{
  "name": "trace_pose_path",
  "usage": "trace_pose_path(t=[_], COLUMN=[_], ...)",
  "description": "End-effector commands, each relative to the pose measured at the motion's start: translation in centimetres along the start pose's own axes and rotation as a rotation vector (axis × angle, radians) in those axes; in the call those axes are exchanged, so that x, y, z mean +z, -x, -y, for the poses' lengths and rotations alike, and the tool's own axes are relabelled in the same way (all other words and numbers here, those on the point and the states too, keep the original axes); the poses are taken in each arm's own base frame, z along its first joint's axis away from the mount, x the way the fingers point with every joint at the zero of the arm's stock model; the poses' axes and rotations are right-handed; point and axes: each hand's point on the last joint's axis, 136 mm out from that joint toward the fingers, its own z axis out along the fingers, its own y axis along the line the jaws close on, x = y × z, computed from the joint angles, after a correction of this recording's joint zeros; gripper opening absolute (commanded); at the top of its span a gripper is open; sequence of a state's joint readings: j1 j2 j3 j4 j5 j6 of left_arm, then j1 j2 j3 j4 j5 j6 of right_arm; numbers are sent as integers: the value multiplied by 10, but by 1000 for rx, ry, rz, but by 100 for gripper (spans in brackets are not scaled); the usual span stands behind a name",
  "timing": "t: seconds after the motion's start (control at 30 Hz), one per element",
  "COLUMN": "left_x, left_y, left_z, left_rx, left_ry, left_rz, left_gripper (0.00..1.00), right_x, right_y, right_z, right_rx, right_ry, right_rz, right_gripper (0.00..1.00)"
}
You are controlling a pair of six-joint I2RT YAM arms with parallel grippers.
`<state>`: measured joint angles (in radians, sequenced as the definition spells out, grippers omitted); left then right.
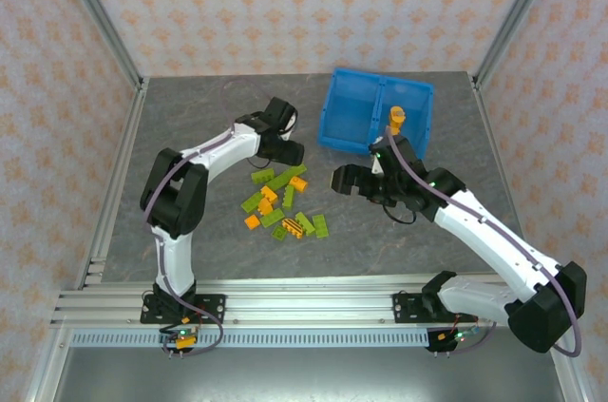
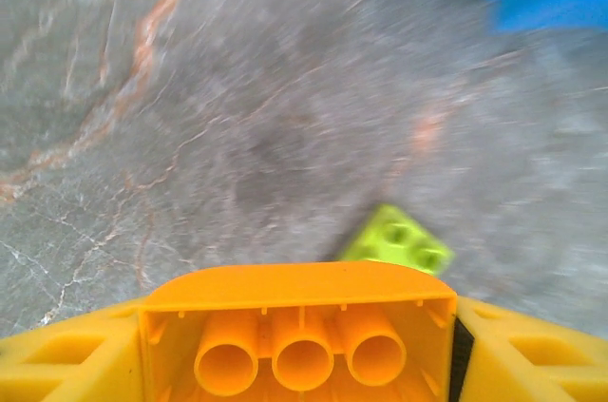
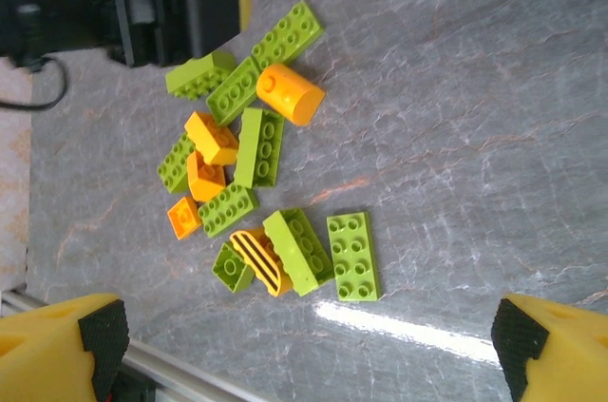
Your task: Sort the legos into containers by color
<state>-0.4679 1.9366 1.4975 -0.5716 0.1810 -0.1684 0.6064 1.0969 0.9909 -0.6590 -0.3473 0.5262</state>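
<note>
My left claw (image 1: 285,149) is closed on an orange studded plastic brick (image 2: 299,326). Its wrist camera looks at the brick's hollow underside with three round tubes, pinched between my yellow fingers (image 2: 57,364) over the grey marbled tabletop (image 1: 190,107). At 1 o'clock of that brick in the same view, one lime green plastic brick (image 2: 399,242) lies flat on the tabletop. Farther toward 1 o'clock, a corner of the bright blue rectangular plastic bin (image 1: 351,107) shows. From above, this claw sits at 12 o'clock of the loose heap of small lime green and orange plastic legos (image 1: 283,202) near the middle of the tabletop. My right claw (image 1: 347,179) is at 3 o'clock of the heap, near it, jaws spread wide with nothing between them. In its wrist view, its black-padded yellow fingers (image 3: 556,345) sit at the two lower corners. An orange dark-striped brick (image 3: 258,259) lies at 6 o'clock of the heap there, touching a green one, and an orange cylinder-shaped piece (image 3: 290,93) lies at 1 o'clock. The bin stands at 1 o'clock of the heap, apart from it, its two square compartments split by a middle wall. Orange pieces sit in the right compartment, close to that wall.
</note>
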Motion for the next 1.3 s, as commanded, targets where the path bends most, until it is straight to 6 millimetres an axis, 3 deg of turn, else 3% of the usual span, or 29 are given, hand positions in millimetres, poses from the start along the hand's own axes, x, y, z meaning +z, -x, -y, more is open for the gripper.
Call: trace_pose_path(t=[0.0, 0.2, 0.4, 0.6, 0.7, 0.8, 1.0, 1.13, 1.27], left_x=[-51, -81, -65, -34, -25, -18, -11, -35, -86], left_y=[32, 74, 131, 176, 186, 189, 188, 189, 190], left_z=[38, 125, 206, 251, 263, 269, 263, 263, 258], left_rx=[32, 119, 193, 219, 231, 238, 246, 241, 208], left_ry=[-46, -166, -248, -321, -348, -362, -313, -318, -337], left_rz=[136, 290, 440, 535, 593, 622, 620, 623, 623], left_gripper=[68, 69, 69, 68, 69, 76, 89, 96, 99], right_x=[-26, -77, -122, -143, -143, -143, -140, -139, -139], right_y=[24, 48, 40, 23, 18, 16, 16, 17, 19], right_z=[3, 41, 79, 99, 103, 105, 104, 104, 103], right_rx=[28, 117, 228, 271, 278, 278, 284, 283, 262], right_ry=[-42, -177, -224, -225, -237, -242, -233, -232, -246], right_rz=[149, 436, 626, 670, 661, 653, 648, 651, 656], right_gripper=[99, 99, 99, 99, 99, 99, 99, 99, 99])
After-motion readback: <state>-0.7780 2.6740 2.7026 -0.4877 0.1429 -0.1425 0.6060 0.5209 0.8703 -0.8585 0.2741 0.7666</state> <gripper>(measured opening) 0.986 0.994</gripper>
